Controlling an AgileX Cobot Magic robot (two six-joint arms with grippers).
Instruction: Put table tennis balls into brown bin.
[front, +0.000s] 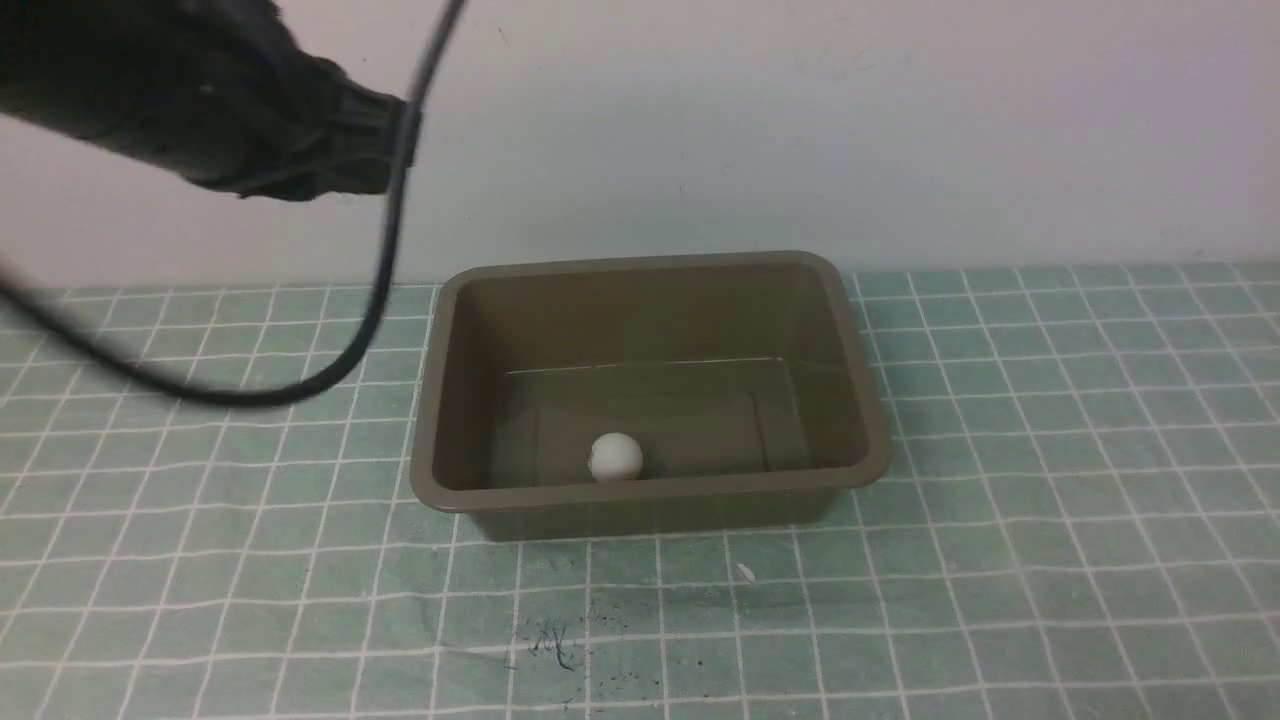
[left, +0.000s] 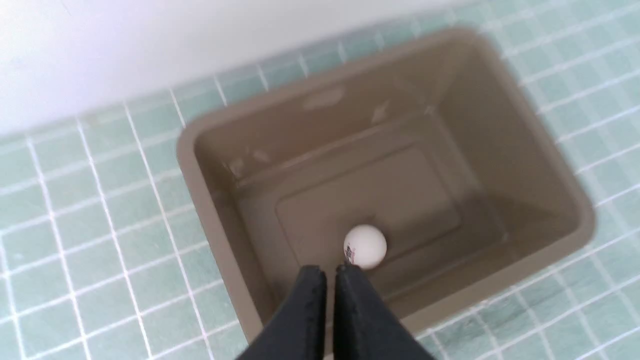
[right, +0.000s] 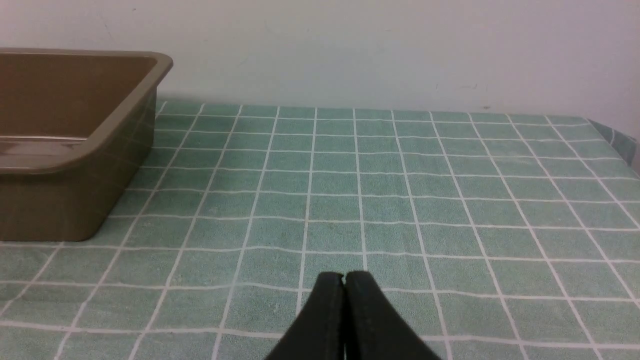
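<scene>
One green, grid-patterned surface (front: 1050, 500) carries the olive-brown bin (front: 436, 400), the left claw (left: 330, 272) hangs raised near the bin with its fingers together and empty, the right claw (right: 344, 277) sits closed low over the surface, and the white table tennis ball (front: 615, 457) rests on the bin's floor near its front wall.

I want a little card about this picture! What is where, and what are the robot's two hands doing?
ball: one white table tennis ball, lying on the bin's floor near its front wall
bin: brown bin, upright on the table
left gripper: left gripper shut, holding nothing, raised above the bin
right gripper: right gripper shut, holding nothing, over bare cloth beside the bin
table cover: green tablecloth with white grid lines
job: the ball is in the bin
</scene>
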